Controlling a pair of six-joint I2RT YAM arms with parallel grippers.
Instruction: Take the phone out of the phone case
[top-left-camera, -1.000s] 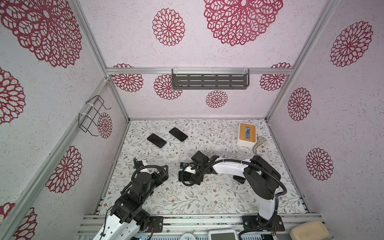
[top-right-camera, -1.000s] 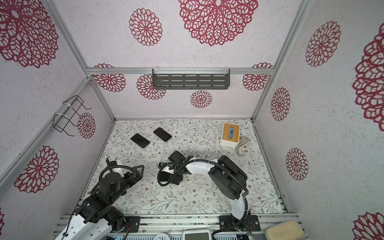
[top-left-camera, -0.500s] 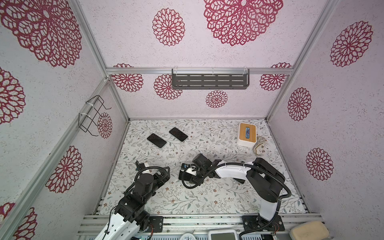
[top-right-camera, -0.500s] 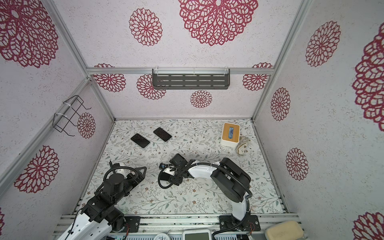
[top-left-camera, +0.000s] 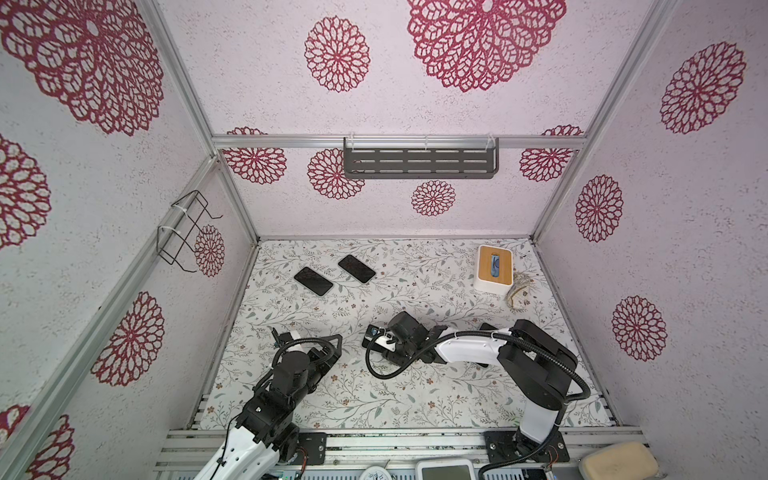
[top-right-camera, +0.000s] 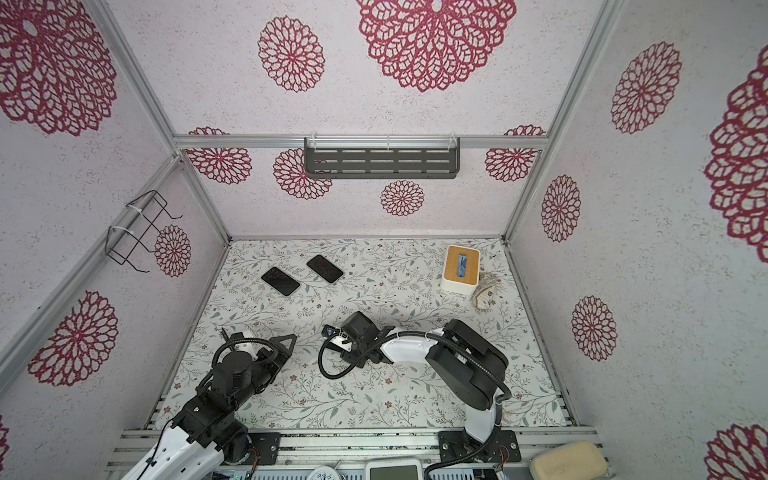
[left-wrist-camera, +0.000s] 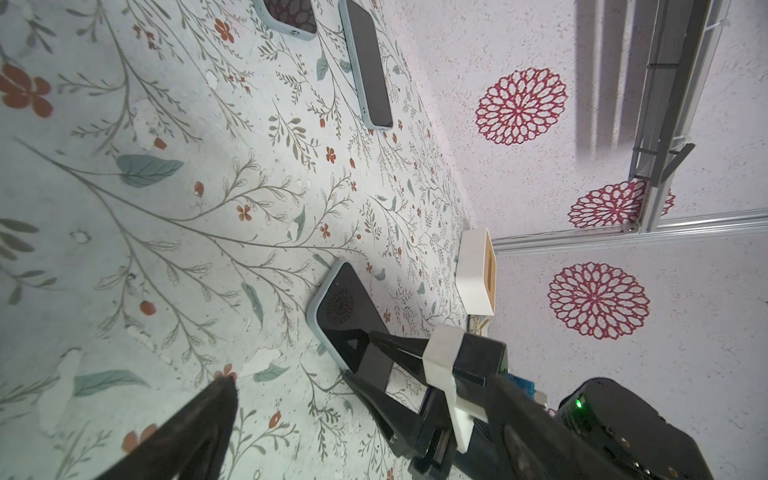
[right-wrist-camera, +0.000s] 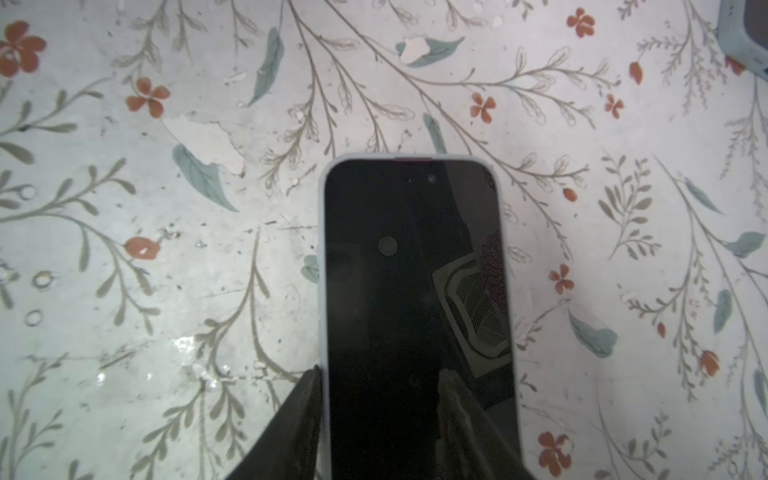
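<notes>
Phone, screen up in pale blue phone case, flat on floral mat mid-table. Right gripper straddles one long case edge: one finger outside against edge, other over screen; clamped or not, cannot tell. Left gripper spread wide, empty, apart on left.

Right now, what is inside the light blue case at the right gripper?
A black phone, screen up, fills the light blue case; only its rim shows. The phone's back and the case's inner floor are covered, and the right gripper hides one end.
</notes>
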